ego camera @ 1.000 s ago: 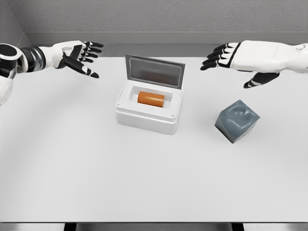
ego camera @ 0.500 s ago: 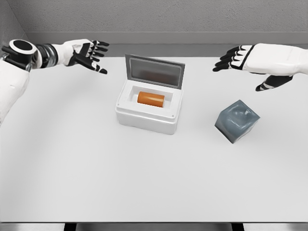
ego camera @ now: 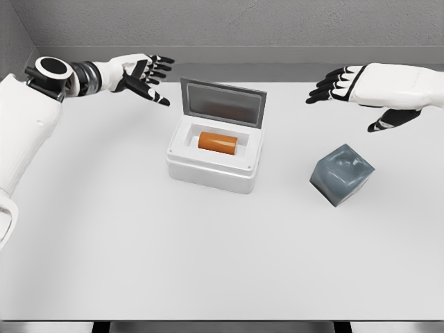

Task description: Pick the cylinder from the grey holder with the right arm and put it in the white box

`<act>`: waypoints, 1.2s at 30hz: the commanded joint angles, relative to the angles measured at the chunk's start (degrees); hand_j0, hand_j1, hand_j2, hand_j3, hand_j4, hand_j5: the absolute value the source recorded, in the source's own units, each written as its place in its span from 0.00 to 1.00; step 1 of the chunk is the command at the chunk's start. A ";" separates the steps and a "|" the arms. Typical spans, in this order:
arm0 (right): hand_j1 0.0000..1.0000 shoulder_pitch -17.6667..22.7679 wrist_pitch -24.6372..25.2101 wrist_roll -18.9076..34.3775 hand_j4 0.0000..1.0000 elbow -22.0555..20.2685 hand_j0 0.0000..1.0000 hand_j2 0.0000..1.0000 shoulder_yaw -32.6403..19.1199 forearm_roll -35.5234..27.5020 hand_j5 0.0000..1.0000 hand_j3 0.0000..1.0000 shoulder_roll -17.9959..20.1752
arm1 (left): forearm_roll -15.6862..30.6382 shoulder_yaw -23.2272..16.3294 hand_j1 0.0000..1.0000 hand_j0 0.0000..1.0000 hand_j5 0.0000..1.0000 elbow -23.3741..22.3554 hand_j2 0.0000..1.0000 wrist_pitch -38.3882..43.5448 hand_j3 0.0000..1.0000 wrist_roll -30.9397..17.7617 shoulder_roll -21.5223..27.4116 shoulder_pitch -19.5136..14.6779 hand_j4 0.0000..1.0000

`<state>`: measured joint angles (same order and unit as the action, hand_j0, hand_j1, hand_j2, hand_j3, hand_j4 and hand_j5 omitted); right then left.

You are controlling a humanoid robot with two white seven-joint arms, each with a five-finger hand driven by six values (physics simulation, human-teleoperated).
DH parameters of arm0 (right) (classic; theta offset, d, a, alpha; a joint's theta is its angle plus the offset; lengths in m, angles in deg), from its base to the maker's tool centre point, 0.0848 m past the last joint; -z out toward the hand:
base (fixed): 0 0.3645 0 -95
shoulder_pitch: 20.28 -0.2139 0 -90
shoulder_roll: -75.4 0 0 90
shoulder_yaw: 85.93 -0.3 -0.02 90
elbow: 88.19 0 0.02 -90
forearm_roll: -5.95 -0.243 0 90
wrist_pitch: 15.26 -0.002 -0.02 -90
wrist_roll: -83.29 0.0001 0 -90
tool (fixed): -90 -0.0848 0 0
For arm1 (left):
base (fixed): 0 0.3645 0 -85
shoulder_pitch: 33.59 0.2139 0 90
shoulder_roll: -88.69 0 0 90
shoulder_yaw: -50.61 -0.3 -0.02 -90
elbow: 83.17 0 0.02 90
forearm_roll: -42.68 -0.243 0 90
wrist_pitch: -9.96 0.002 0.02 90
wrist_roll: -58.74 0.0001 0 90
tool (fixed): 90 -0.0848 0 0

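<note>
Orange cylinder [ego camera: 218, 142] lying on its side in the recess of the white box [ego camera: 214, 168], near the table's [ego camera: 139, 243] middle. Lid [ego camera: 223, 103] standing upright at the box's far edge, grey inner face toward the camera. Grey holder [ego camera: 341, 174] sitting to the right of the box, well apart from it, tilted so one corner points toward the camera, with a shallow hollow showing in its top face. Right hand [ego camera: 357, 87] hovering above the table beyond the holder, clear of it, fingers [ego camera: 326, 87] spread and pointing left, thumb hanging down, gripping nothing. Left hand [ego camera: 142, 75] reaching in from the upper left, just left of the lid and not touching it, fingers splayed, palm empty. Left forearm and shoulder filling the left edge of the view. Pale table surface under everything, with a grey wall behind its far edge.
</note>
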<state>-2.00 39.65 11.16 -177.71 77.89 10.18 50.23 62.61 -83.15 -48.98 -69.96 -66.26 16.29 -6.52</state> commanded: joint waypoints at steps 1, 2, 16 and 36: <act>1.00 0.00 0.09 -0.03 1.00 0.04 1.00 1.00 -0.08 -0.36 1.00 1.00 -0.14 | 0.11 -0.01 1.00 1.00 1.00 -0.88 1.00 -1.65 1.00 0.00 -0.20 0.00 1.00; 1.00 0.00 0.09 -0.03 1.00 0.04 1.00 1.00 -0.08 -0.36 1.00 1.00 -0.14 | 0.11 -0.10 1.00 1.00 1.00 -1.05 1.00 -2.00 1.00 0.00 -0.20 -0.18 1.00; 1.00 1.14 0.09 -1.43 1.00 -0.14 1.00 1.00 0.54 -0.36 1.00 1.00 0.21 | -3.32 -1.24 1.00 1.00 1.00 -2.81 1.00 -5.34 1.00 0.00 -1.69 -0.35 1.00; 1.00 1.05 0.09 -1.43 1.00 0.13 1.00 1.00 0.71 -0.45 1.00 1.00 -0.58 | -4.20 -3.35 1.00 1.00 1.00 -2.72 1.00 -8.50 1.00 0.00 -3.10 -1.05 1.00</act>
<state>-1.03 39.65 9.76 -177.64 78.70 10.14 49.75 58.19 -86.54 -51.76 -77.83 -66.26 13.20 -7.66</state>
